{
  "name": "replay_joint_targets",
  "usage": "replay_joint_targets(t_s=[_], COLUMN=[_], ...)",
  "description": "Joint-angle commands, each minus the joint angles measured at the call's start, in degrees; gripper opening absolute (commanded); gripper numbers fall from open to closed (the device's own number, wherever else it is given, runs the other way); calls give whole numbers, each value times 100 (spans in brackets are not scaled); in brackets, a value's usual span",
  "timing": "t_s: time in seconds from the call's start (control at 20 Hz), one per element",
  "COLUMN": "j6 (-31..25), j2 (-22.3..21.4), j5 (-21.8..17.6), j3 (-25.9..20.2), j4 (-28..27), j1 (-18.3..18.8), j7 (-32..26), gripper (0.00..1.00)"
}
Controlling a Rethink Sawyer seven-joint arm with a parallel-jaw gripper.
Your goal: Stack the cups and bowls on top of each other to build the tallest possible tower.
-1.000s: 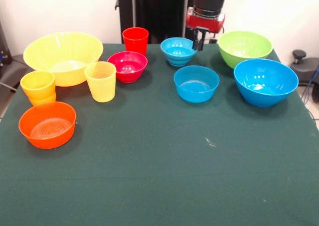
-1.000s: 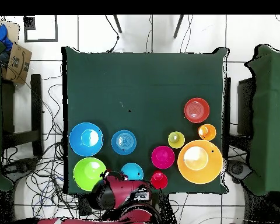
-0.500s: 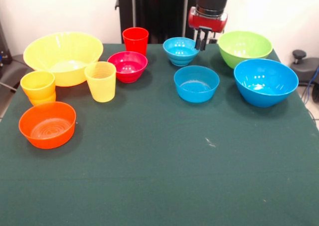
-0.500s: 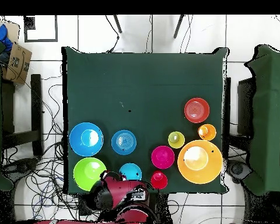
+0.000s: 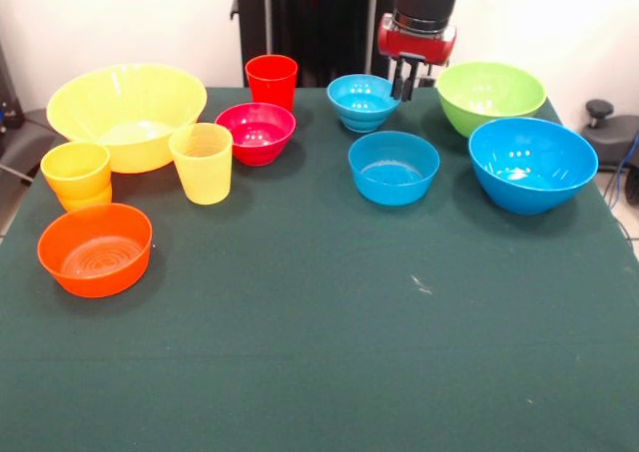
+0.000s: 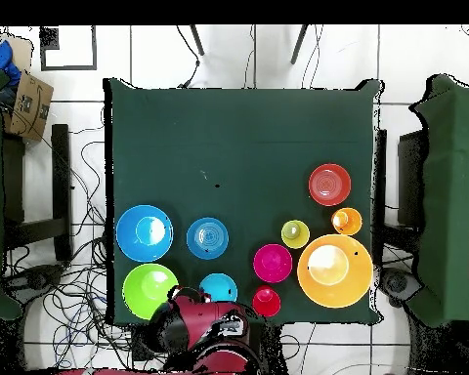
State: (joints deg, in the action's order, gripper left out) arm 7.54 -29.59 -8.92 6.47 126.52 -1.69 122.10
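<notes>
Nothing stacked yet; all cups and bowls sit apart on the green table (image 5: 329, 372).

Likely target, judging by gripper position: the small blue bowl (image 5: 360, 102) at the back of the table, behind the mid-size blue bowl (image 5: 393, 168), with the lime bowl (image 5: 490, 96) to one side and the red cup (image 5: 272, 81) to the other.

Key relation: the gripper (image 5: 406, 79) hangs right at that bowl's rim, on the side facing the lime bowl. Its two dark fingers point straight down with a narrow gap between them, pinching the rim. In the overhead view the arm (image 6: 201, 327) covers that side of the bowl (image 6: 220, 287).

Bowl is round, so no long axis; only the rim wall matters, and the nearest wall is between the fingers. Next move probably needs a lift by that wall, no sideways travel.

Risk: the glossy, thin rim could slip or tip the bowl.
</notes>
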Motion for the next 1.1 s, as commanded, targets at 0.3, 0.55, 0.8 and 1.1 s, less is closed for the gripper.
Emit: replay_joint_targets(t_s=[0.3, 0.55, 0.8, 1.1], j6=[141, 74, -237, -849], j2=[308, 255, -81, -750], j5=[259, 274, 347, 292], j3=[-413, -405, -381, -594], j4=[-325, -295, -198, -135], j1=[-103, -120, -152, 193], j7=[896, 894, 882, 699], gripper=[0, 0, 0, 0])
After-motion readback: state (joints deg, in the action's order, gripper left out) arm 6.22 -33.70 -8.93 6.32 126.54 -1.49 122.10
